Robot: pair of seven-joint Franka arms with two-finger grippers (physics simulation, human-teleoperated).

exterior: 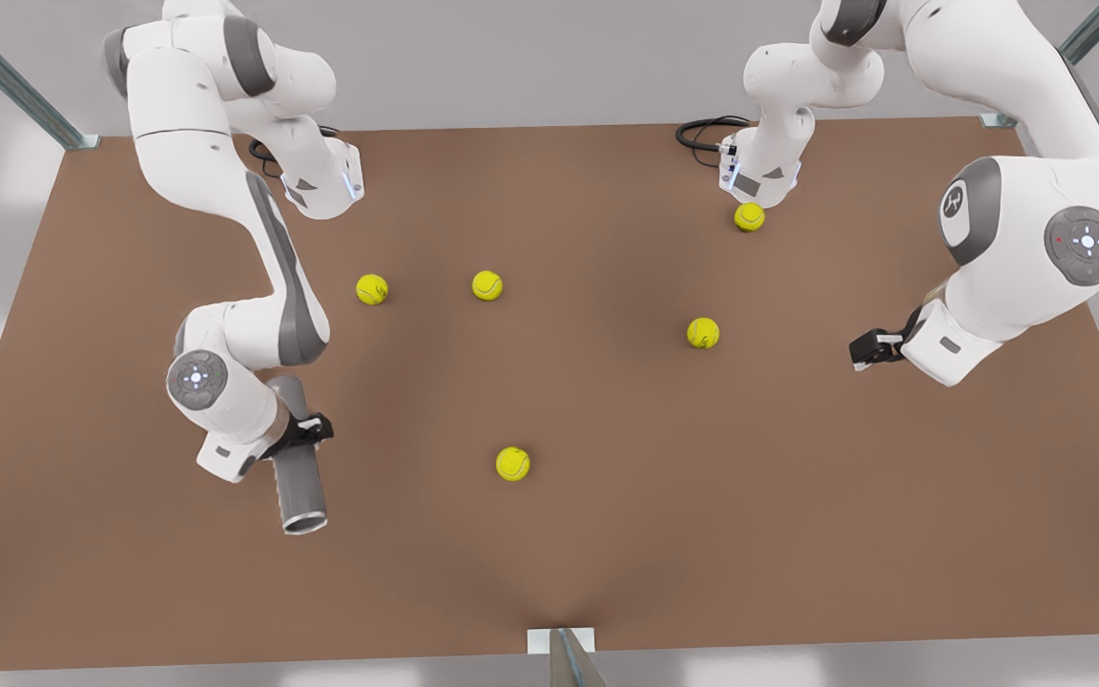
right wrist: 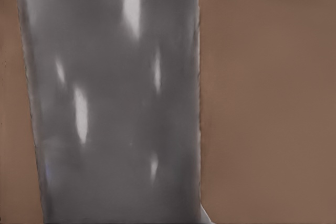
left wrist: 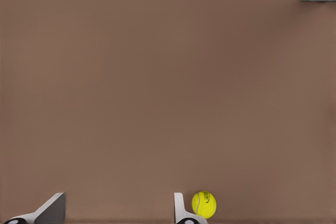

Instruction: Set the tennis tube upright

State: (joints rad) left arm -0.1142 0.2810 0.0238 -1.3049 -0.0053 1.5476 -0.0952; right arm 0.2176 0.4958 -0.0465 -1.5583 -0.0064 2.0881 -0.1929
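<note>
— So how far along was the job at that moment?

— Under way, by my reading. The tennis tube (exterior: 300,468) was held in the air above the brown table (exterior: 607,534) by the right gripper, near the edge at the front view's left, its open mouth towards the camera. Nothing about it was upright yet.

— Was anything on it?

— The right gripper (exterior: 306,431) sat over the middle of the tube, and the right wrist view looked straight at the grey, glossy wall of the tube from close by. Its fingers were clamped on it. In my judgement what remained to do was the tilt, and setting the tube down on one end.

— And the other arm?

— The left gripper (exterior: 869,348) waited at the front view's right, above bare table, well apart from the tube. Its fingers (left wrist: 181,208) stood apart with nothing between them.

— Counts?

— One tube. Five yellow tennis balls (exterior: 512,464) scattered loose on the table, none in the tube as far as its mouth showed; one of them (left wrist: 204,204) lay just beside the left gripper's finger in its wrist view. Two arms, two grippers.
</note>
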